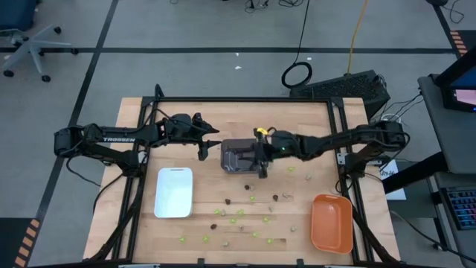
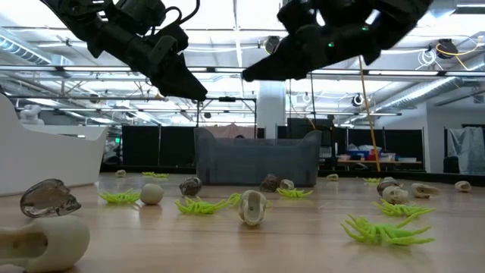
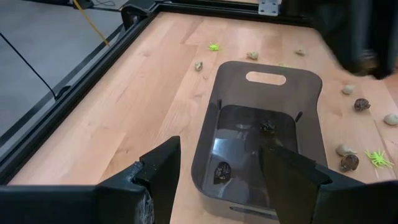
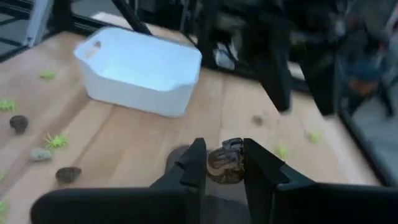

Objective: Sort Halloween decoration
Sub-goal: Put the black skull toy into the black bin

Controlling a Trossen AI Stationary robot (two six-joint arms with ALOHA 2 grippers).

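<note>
The Halloween decoration is a scatter of small lime-green, dark brown and pale tan trinkets [image 1: 242,216] on the near half of the wooden table. Two dark ones [image 3: 267,126] lie inside the dark grey tray [image 1: 234,158] at the table's middle. My right gripper [image 4: 224,149] hovers over that tray, shut on one dark brown trinket [image 4: 225,165]. My left gripper [image 3: 221,149] stands open just left of the tray, above the table, with nothing between its fingers. My right gripper pinches the dark brown trinket's two sides [image 4: 214,167] between its two fingers, near their free ends. The fingers come from the table's right, almost level and tipped slightly down. The trinket is lifted clear, over the grey tray.
A white tray [image 1: 173,192] stands near the left and an orange tray [image 1: 331,223] at the near right corner. A black frame [image 1: 238,99] runs round the table. The far strip of the table holds only a few trinkets.
</note>
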